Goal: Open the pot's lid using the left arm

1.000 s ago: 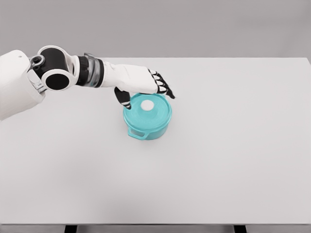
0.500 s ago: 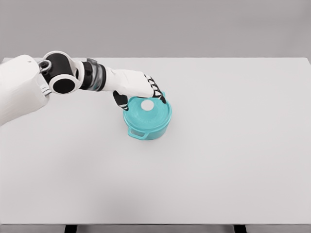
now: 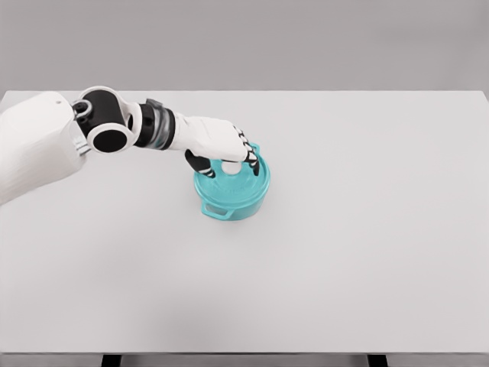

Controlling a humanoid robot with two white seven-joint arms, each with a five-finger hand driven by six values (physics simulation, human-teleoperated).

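Note:
A teal pot (image 3: 231, 200) with side handles stands on the white table (image 3: 367, 229), a little left of the middle. Its teal lid (image 3: 238, 183) lies flat on the pot, and the white knob (image 3: 230, 172) shows only in part. My left hand (image 3: 228, 166) reaches in from the left and sits on top of the lid. Its thumb is on the knob's left, and its fingers (image 3: 251, 160) curl down on the right, closing around the knob. The right arm is out of view.
My left forearm and elbow (image 3: 114, 130) stretch low over the table's rear left. The table's front edge (image 3: 244, 353) runs along the bottom of the view.
The left hand has come down from above the pot's far rim onto the lid. Its spread fingers have curled in around the knob. The elbow has shifted right, and the pot has stayed put.

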